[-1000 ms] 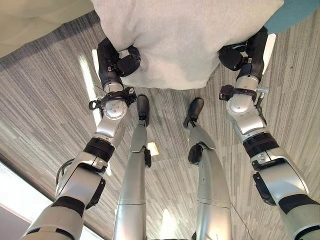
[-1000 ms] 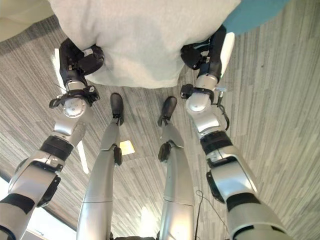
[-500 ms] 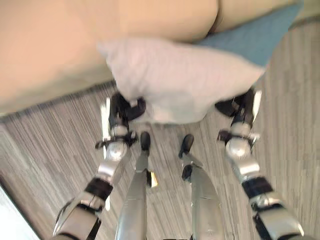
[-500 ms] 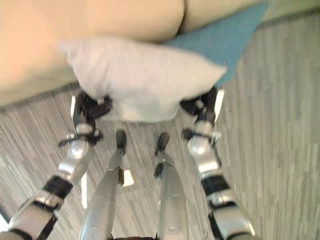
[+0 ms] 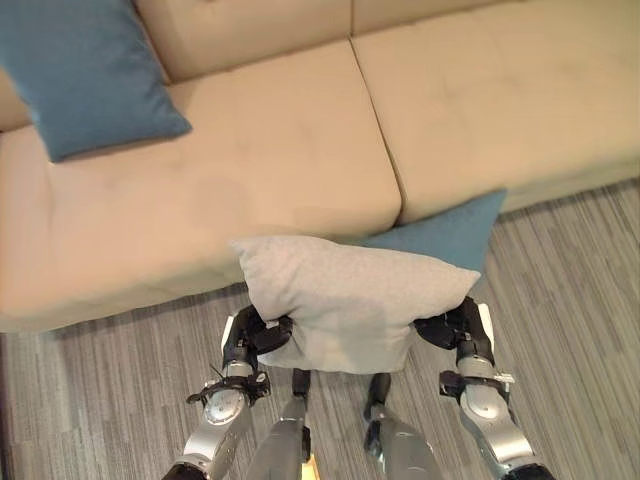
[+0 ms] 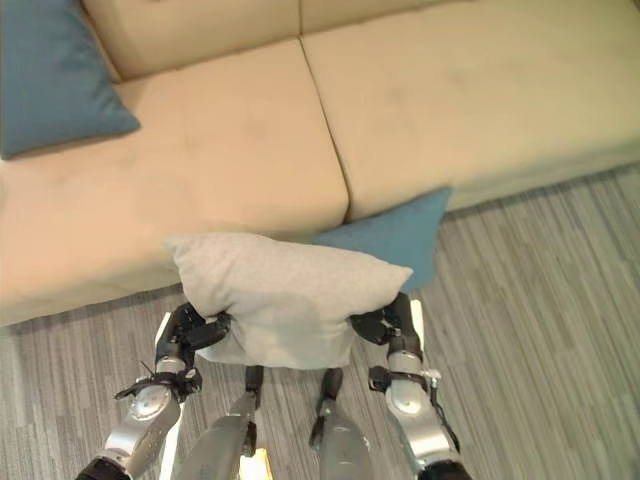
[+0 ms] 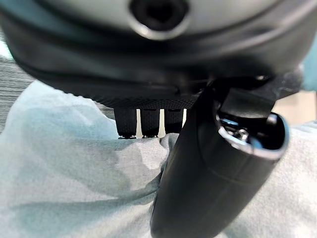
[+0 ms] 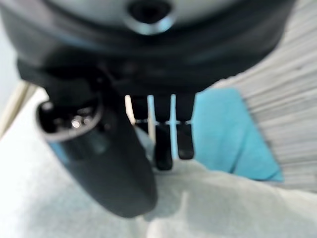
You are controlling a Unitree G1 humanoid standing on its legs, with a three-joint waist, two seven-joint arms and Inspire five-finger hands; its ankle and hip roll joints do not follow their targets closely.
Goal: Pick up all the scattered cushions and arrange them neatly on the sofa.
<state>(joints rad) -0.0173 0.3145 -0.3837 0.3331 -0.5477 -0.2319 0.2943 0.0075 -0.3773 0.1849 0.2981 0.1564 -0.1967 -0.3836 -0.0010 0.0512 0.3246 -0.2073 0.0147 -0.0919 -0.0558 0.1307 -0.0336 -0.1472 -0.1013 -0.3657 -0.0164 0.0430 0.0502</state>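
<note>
Both hands hold a light grey cushion (image 5: 350, 300) up in front of the robot, just short of the front edge of a beige sofa (image 5: 300, 150). The left hand (image 5: 252, 335) grips the cushion's left lower corner, thumb curled over the near face and fingers (image 7: 143, 121) dug into the fabric on the far side, as its wrist view shows. The right hand (image 5: 455, 328) clamps the opposite lower corner the same way, thumb on the near side, fingers (image 8: 166, 134) pressed into the cloth beyond. The cushion hangs broadside between the two hands, its upper edge level with the sofa's front lip and overlapping it in the head views.

Behind the grey cushion's right end a teal cushion (image 5: 445, 235) sits on the floor, leaning against the sofa's front beneath the seam between the two seat pads; one pointed corner sticks out towards the right. A second teal cushion (image 5: 85, 75) lies on the sofa at the far left, against the backrest.

The left seat pad is bare from the teal cushion rightwards to the seam, and the right seat pad (image 5: 500, 100) is bare across its whole visible width. The striped grey carpet (image 5: 570, 300) to the right of the robot is open, as is the strip on the left along the sofa's base.
</note>
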